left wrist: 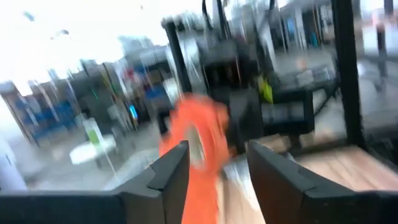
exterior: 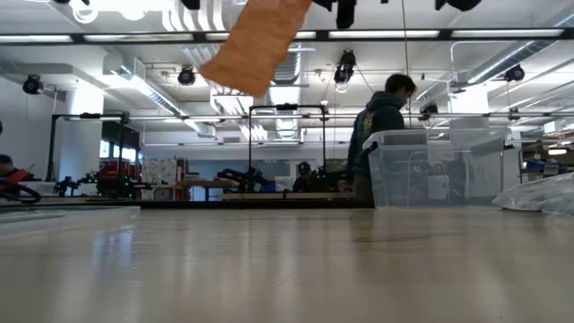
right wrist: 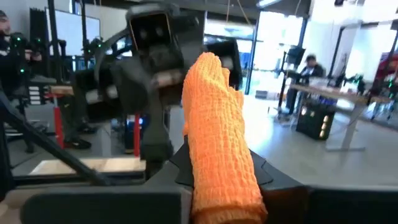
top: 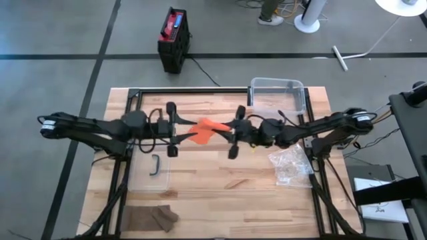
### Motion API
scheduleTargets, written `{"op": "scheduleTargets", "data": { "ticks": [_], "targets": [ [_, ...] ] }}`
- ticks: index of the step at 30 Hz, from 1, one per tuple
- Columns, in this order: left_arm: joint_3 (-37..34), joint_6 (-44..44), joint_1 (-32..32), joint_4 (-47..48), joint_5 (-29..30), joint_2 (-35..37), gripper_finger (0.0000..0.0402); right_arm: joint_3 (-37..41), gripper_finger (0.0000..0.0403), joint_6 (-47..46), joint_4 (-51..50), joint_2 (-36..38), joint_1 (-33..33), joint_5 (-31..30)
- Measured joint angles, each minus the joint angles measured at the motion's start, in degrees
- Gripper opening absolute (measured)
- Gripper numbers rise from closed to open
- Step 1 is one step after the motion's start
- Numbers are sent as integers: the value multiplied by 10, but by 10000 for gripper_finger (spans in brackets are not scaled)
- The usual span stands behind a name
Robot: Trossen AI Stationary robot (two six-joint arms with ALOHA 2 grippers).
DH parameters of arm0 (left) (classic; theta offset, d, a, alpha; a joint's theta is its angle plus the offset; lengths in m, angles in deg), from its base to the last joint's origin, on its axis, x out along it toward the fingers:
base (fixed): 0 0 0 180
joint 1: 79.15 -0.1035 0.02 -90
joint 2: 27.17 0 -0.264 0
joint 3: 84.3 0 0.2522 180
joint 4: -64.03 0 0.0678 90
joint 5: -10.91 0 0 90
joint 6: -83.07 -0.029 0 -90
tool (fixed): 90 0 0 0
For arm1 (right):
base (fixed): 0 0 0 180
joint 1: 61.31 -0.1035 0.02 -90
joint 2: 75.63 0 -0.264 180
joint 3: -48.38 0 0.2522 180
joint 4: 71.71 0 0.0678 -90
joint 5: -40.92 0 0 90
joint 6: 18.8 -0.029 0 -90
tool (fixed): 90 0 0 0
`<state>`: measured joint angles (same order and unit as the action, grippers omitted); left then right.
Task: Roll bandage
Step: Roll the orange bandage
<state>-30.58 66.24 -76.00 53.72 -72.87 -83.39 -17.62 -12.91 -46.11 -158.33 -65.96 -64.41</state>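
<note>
The bandage (top: 205, 129) is a bright orange strip of coarse, crinkled weave, held in the air above the middle of the worktop (top: 220, 193). The right end effector (top: 235, 133) is clenched on one end. The left end effector (top: 172, 129) straddles the other end, fingers parted.

I work in a large open robotics lab, not a home. My wooden table (top: 220, 193) sits on a black metal frame on a grey concrete floor (top: 53, 33) marked with dark lines. Beyond it, long ceiling lights (exterior: 395, 34) run across a high ceiling hung with black fixtures. More metal-framed workstations (exterior: 285, 144) stand farther back. A person in a dark hoodie (exterior: 381, 117) stands at one; another person sits at a desk (right wrist: 329, 93). A clear plastic bin (exterior: 439, 166) rests on my table.
</note>
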Motion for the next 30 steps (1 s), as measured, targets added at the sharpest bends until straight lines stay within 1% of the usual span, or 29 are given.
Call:
{"op": "scheduleTargets", "data": {
  "ticks": [1,3,5,9,12,15,21,23,27,30],
  "targets": [
    [-15,-6,-2,-41,1,-4,158,6,42,-2,-5,5,0,3],
    [-41,-4,-9,-64,5,-7,168,9,42,-1,3,11,1,9],
    [-47,0,-20,-61,7,-18,177,13,42,-2,2,21,1,11],
    [-39,18,-46,-48,8,-11,193,7,42,11,-2,21,1,24],
    [-38,37,-67,-12,6,-14,205,-3,42,35,-1,17,1,52],
    [-38,39,-80,13,-34,-14,217,-7,42,58,-9,15,1,53],
    [-40,45,-93,12,-148,-21,239,-16,42,138,-14,15,1,48],
    [-34,50,-93,11,-157,-28,244,-25,42,163,-14,11,1,47],
    [-16,72,-93,-5,-158,-50,254,-57,42,199,-16,-14,1,48],
    [1,74,-93,-4,-158,-67,259,-92,42,227,-53,-41,0,63]
  ]
}}
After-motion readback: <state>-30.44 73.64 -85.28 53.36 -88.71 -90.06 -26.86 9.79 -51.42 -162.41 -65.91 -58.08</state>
